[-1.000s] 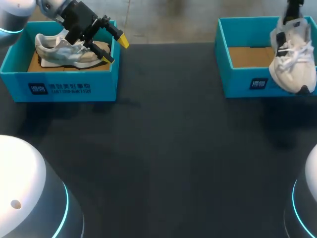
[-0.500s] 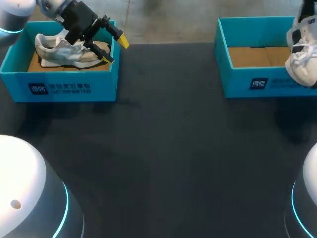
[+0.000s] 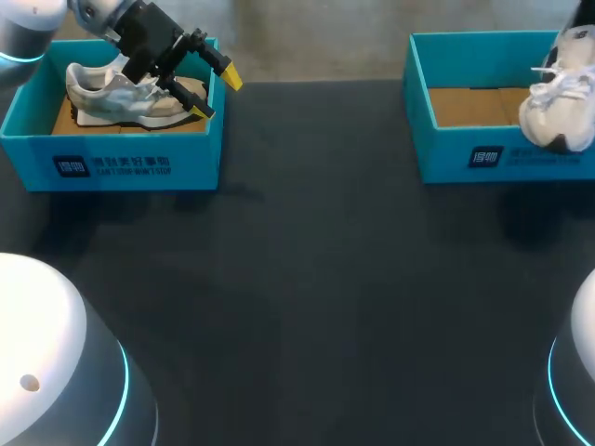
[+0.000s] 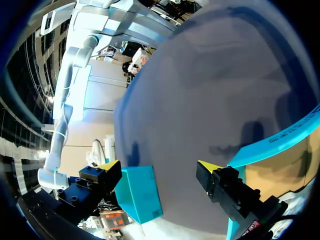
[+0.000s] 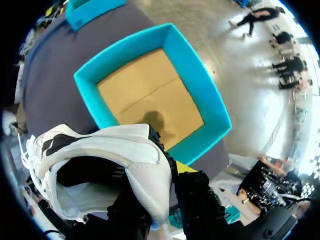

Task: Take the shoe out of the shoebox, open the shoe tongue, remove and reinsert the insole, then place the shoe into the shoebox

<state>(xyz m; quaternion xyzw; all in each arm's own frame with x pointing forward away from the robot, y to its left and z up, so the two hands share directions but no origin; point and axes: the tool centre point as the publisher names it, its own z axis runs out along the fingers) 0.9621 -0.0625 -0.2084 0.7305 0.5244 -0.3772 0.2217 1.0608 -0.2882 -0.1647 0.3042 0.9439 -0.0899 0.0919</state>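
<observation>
Hovering my left fingers (image 3: 214, 94) spread wide and empty over the right wall of the left shoebox (image 3: 139, 165), at the worktop's (image 3: 325, 279) far left corner, I am leaving the grey-and-white mesh sneaker (image 3: 112, 98) lying on its brown cardboard floor. At the far right corner, my right fingers (image 5: 167, 192) are pinching the padded heel collar of the white laced shoe (image 3: 558, 116), dangling it toe-down over the right shoebox (image 3: 465, 153), a stiff teal cardboard tray with a bare brown floor. I am judging this as the placing-in step. Next, the soft shoe needs carrying clear of the rigid front wall and lowering sole-first onto the box's brown cardboard floor.
</observation>
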